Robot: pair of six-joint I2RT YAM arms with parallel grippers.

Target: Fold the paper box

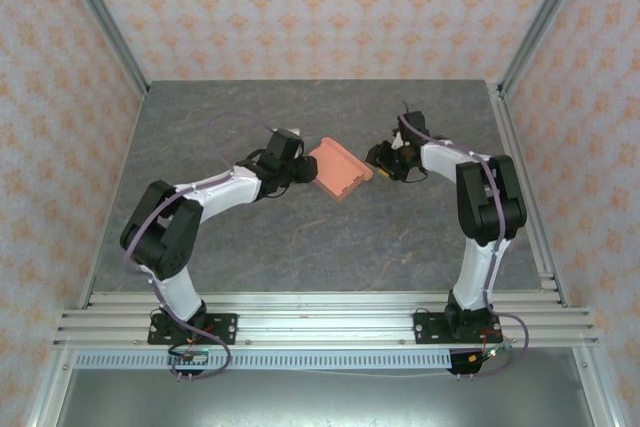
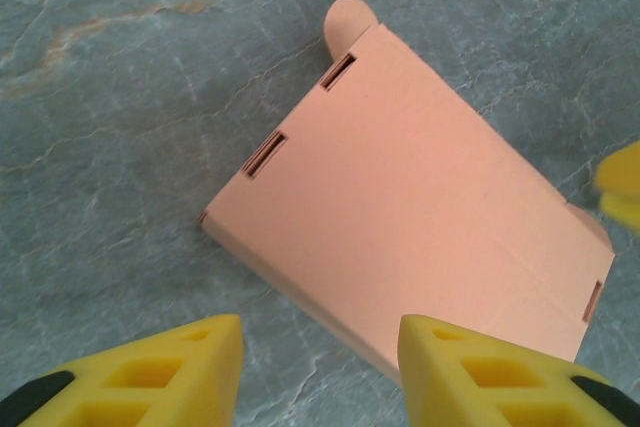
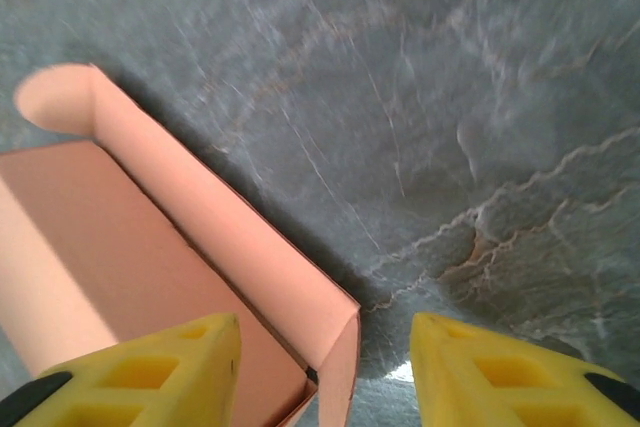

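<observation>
One paper box (image 1: 337, 169) between the left jaws and right jaws

We find the grey marbled surface (image 1: 300, 237) open all round, the one obstacle being the salmon-orange thin card box (image 1: 338, 169) between the left yellow fingers (image 2: 150, 377) and right yellow fingers (image 3: 150, 372).

Matt card paper box (image 2: 420, 217), seemingly stone-look table (image 2: 120, 147)

Left pincer (image 2: 320, 325) and right pincer (image 3: 323, 319) face inward, parted.
</observation>
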